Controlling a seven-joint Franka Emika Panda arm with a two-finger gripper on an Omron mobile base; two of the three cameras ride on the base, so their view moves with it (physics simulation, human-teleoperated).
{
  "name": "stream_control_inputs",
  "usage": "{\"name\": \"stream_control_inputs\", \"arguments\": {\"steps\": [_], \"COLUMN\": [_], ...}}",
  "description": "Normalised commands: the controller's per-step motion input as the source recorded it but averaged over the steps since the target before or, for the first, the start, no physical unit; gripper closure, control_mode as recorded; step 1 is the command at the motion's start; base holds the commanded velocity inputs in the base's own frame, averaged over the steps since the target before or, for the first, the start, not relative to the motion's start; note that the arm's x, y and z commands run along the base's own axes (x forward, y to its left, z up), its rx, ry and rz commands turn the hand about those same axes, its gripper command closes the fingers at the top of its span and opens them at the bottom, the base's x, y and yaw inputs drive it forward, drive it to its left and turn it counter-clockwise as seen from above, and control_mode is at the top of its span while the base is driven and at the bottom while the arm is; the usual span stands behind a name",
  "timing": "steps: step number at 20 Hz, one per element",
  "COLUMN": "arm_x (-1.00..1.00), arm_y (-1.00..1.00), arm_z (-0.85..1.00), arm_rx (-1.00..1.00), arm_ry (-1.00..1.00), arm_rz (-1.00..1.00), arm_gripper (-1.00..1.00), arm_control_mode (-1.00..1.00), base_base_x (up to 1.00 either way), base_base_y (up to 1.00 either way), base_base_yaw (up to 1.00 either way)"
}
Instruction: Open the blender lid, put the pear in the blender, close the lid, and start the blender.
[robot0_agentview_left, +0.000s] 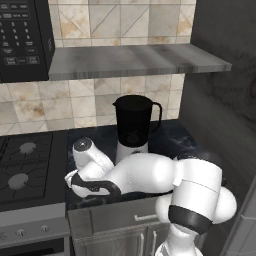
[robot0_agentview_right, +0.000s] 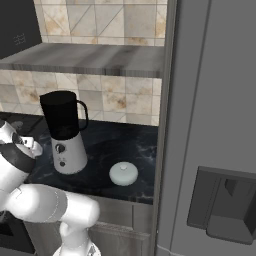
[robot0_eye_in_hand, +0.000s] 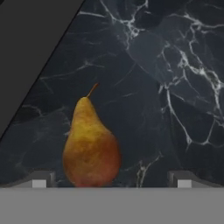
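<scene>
Black marble surface (robot0_eye_in_hand: 175, 65) carries pear (robot0_eye_in_hand: 91, 144), lying between wide-apart fingers (robot0_eye_in_hand: 39, 180), untouched. Blender (robot0_agentview_right: 65, 132) standing open-topped, blender lid (robot0_agentview_right: 123, 173) resting just beside blender base, on its fridge side.

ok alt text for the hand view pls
A small orange-yellow pear with a reddish base lies on a black white-veined marble counter, between the open end effector tips. A dark flat surface crosses the top left corner.
</scene>
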Motion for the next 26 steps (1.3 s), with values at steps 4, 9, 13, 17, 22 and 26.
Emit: {"name": "stream_control_inputs", "arguments": {"steps": [4,9,13,17,22,26], "arm_x": [0.20,0.00,0.05,0.03,0.00,0.01], "arm_y": [0.13,0.03,0.06,0.09,0.00,0.06], "arm_z": [-0.29,-0.26,-0.22,-0.29,-0.40,-0.04], "arm_rx": [-0.04,-0.01,-0.03,-0.04,-0.03,0.00], "arm_ry": [0.07,0.01,0.01,0.01,0.06,0.00], "arm_rz": [0.00,0.00,0.00,0.00,0.00,0.00], "arm_gripper": [-1.00,-1.00,-1.00,-1.00,1.00,1.00], "arm_control_mode": [-1.00,-1.00,-1.00,-1.00,-1.00,-1.00], "base_base_x": [0.00,0.00,0.00,0.00,0.00,0.00], "base_base_y": [0.00,0.00,0.00,0.00,0.00,0.00], "base_base_yaw": [0.00,0.00,0.00,0.00,0.00,0.00]}}
